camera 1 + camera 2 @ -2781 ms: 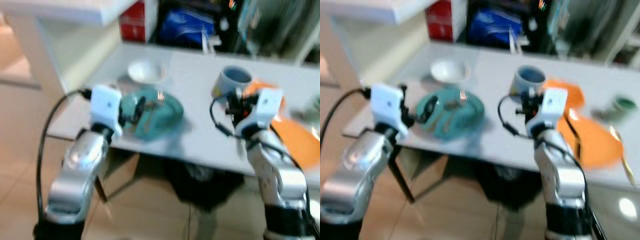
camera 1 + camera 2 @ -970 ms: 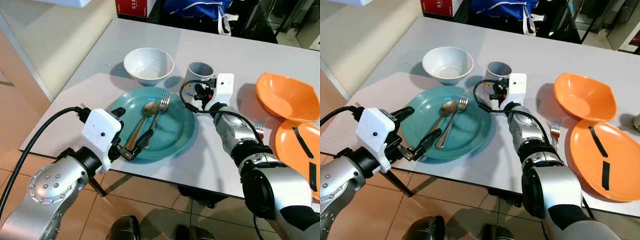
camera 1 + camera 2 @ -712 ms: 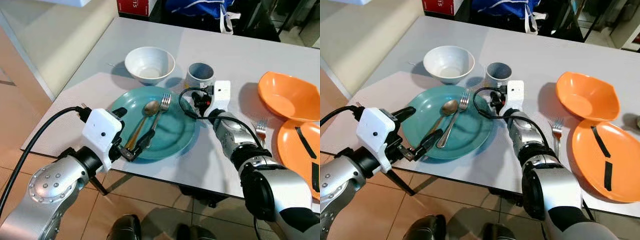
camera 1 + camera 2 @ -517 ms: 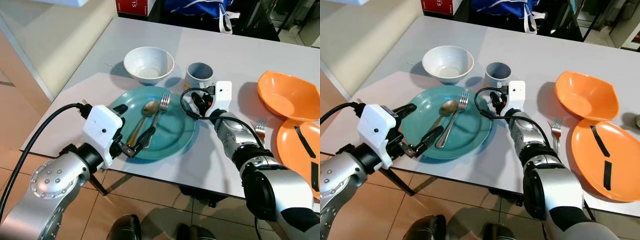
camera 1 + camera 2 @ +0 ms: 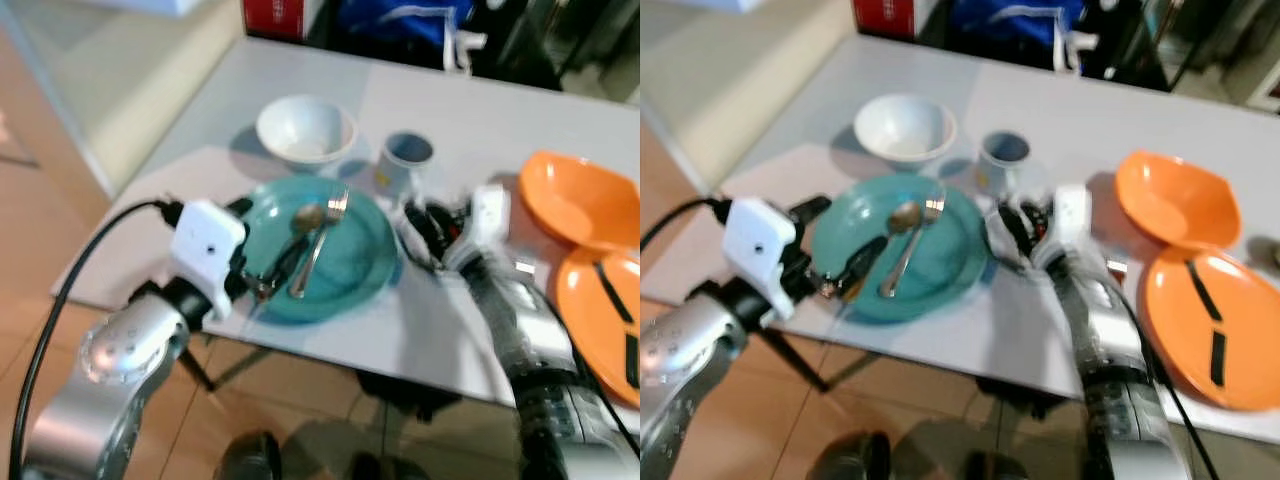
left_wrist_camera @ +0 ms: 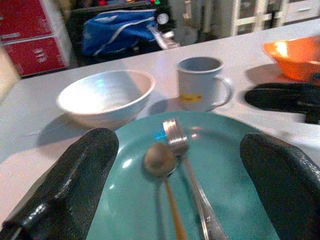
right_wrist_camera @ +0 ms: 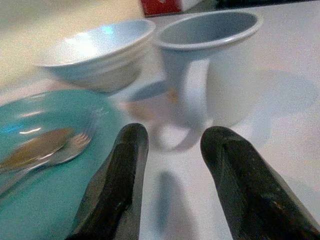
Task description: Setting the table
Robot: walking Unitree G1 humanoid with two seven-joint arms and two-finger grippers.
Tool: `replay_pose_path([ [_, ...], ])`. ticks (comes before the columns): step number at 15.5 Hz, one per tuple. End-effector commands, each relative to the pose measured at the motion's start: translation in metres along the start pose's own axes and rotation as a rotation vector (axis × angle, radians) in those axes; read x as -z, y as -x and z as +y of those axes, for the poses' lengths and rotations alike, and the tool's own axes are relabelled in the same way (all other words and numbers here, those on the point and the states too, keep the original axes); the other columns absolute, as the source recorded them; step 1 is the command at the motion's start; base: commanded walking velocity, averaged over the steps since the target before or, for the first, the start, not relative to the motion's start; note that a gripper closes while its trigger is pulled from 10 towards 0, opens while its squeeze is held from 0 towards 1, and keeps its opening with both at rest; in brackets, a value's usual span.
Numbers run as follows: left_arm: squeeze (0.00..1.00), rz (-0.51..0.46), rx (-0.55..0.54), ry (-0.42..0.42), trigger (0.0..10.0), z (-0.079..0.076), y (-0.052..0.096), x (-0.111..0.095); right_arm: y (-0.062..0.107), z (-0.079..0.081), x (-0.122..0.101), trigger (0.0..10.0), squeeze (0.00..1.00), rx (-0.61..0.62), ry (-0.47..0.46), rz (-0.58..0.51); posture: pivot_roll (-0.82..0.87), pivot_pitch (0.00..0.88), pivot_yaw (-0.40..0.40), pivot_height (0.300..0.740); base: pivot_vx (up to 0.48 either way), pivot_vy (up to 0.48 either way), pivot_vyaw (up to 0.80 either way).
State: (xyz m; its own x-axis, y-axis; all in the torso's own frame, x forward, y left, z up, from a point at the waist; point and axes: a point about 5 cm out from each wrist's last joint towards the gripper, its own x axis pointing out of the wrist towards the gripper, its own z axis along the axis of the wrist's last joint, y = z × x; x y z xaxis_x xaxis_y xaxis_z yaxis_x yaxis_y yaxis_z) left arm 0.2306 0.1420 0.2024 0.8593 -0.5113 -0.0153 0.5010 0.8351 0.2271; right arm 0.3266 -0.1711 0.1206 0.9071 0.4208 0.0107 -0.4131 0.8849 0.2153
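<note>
1. On the white table [image 5: 470, 120], the teal plate [image 5: 350, 262] lies near the front edge, with a spoon [image 6: 160, 162] and a fork [image 6: 182, 155] side by side on it, heads toward twelve o'clock.
2. At eleven o'clock from the plate stands a white bowl [image 5: 305, 130]; at one o'clock stands a pale blue mug [image 5: 405, 158] with a small yellow mark on its side. An orange bowl [image 5: 575, 200] and an orange plate [image 5: 605, 310] sit off at three o'clock, close together.
3. The left gripper [image 6: 175, 185] hovers at the plate's seven o'clock rim, fingers [image 6: 75, 175] spread wide, the cutlery lying between them in its wrist view, nothing held.
4. The right gripper [image 7: 172, 175] sits low over the table by the plate's three o'clock edge, its fingers [image 7: 122, 175] parted and empty, aimed at the mug handle [image 7: 190, 110].
5. The mug looks ceramic: stiff, glazed, likely slippery and breakable, moderately heavy. My judgement is that the handle or the rim wall gives the surest hold.
6. The fork and spoon are thin, light and lie flat on a slick plate, so they would probably skid; pinching across the handles seems best.
</note>
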Motion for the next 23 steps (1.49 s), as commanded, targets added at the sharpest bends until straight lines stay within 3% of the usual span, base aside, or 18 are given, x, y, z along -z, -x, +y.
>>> replay_pose_path([
  [1, 0.0, 0.011, -0.011, 0.018, 10.0, -0.002, -0.003, 0.005, 0.01, 0.016, -0.036, 10.0, 0.0, -0.051, 0.01, -0.145, 0.08, 0.037, -0.04, 0.74, 0.0, 0.0, 0.0],
  [3, 0.0, 0.017, -0.062, 0.046, 10.0, -0.001, -0.01, 0.009, 0.033, 0.032, -0.054, 10.0, 0.0, -0.008, -0.007, -0.267, 0.06, 0.034, -0.028, 0.74, 0.0, 0.0, 0.0],
  [6, 0.0, -0.015, -0.119, 0.044, 10.0, -0.003, -0.021, 0.008, 0.057, 0.052, -0.059, 10.0, 0.0, 0.18, 0.023, -0.288, 0.03, 0.029, -0.012, 0.74, 0.0, 0.0, -0.26],
  [14, 0.0, -0.072, -0.132, 0.039, 10.0, -0.008, -0.033, 0.004, 0.063, 0.06, -0.057, 10.0, 0.0, 0.277, 0.059, -0.239, 0.01, 0.012, -0.021, 0.74, 0.0, 0.0, -0.78],
  [23, 0.0, -0.1, -0.159, 0.056, 10.0, -0.003, -0.039, -0.001, 0.067, 0.055, -0.059, 10.0, 0.0, 0.369, 0.055, -0.239, -0.01, 0.01, -0.007, 0.74, 0.0, 0.0, -0.77],
])
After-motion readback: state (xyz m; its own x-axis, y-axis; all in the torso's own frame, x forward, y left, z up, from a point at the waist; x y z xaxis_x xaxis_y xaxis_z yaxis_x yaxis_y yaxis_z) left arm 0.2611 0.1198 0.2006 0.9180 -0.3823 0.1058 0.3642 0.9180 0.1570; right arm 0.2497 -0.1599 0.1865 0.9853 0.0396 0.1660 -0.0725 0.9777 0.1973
